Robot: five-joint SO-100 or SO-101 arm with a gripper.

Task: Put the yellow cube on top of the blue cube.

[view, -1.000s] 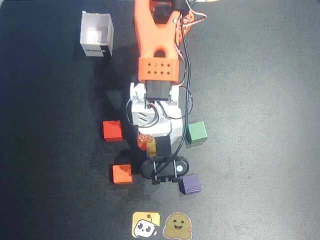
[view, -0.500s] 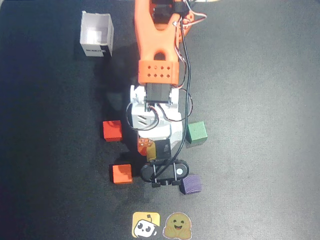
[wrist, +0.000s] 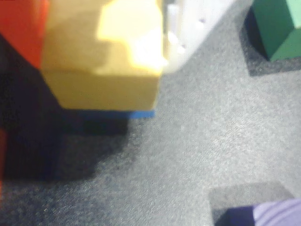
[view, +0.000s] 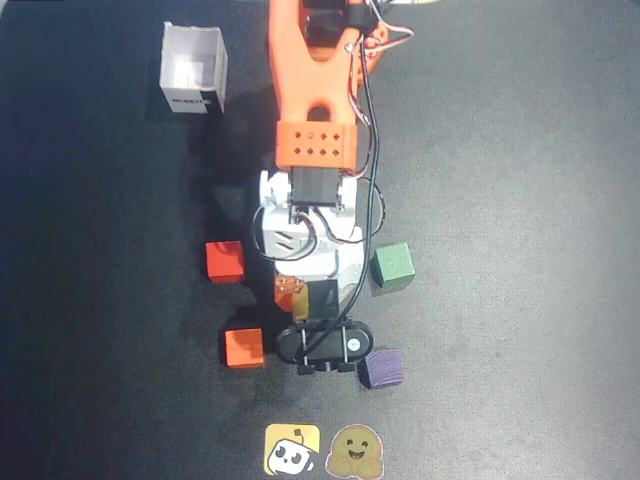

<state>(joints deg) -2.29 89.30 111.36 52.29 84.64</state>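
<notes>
Wrist view: the yellow cube [wrist: 106, 56], seemingly light, rigid and best pinched on opposite flat faces, sits between the gripper's [wrist: 101, 47] orange and white fingers, apparently clamped, directly over the blue cube [wrist: 136, 114], whose edge peeks beneath it.

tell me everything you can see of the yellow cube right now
In the wrist view the small matte yellow cube fills the upper left, blurred from closeness, with plain faces and a bright glare patch on top. It sits over the bright blue cube, of which only a thin strip shows beneath its lower edge. A pale claw finger lies against its right side and an orange-red part borders its left. In the overhead view the arm hides it almost entirely.
</notes>
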